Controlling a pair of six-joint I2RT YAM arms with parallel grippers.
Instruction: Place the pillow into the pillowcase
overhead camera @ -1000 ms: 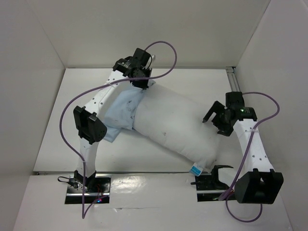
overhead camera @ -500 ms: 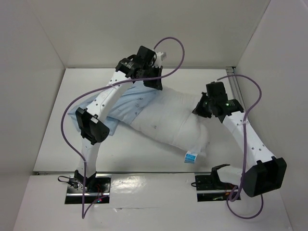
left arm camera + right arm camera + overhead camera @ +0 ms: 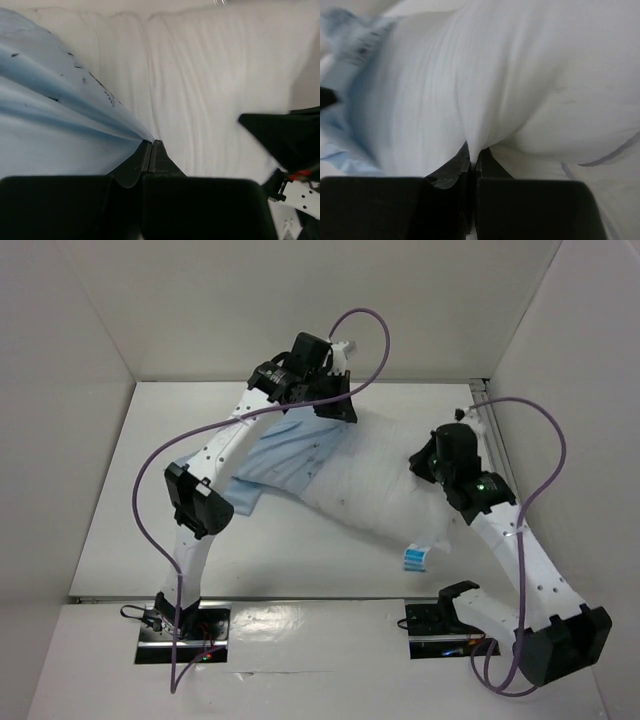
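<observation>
Across the middle of the white table (image 3: 130,510) lies the pillow (image 3: 375,490), plump and white. It runs from the far centre down toward the near right, and its small blue-and-white tag (image 3: 414,557) sits at the near right corner. The light blue pillowcase (image 3: 275,455) lies wrinkled over the pillow's left end, lifted taut toward my left gripper. My left gripper (image 3: 151,145) hangs over the far edge where the two meet, its fingertips pressed together with a fold of the blue cloth pinched between them. The fabric pulls up from there in taut ridges, with the white cushion just beside it. My right gripper (image 3: 474,155) is at the pillow's right side, jaws clamped tight on a bunched ridge of the white cover. The wrist view there is blurred, so I cannot tell how far the cushion's end reaches inside the sack. Both arms reach in from opposite sides, grippers well apart.
</observation>
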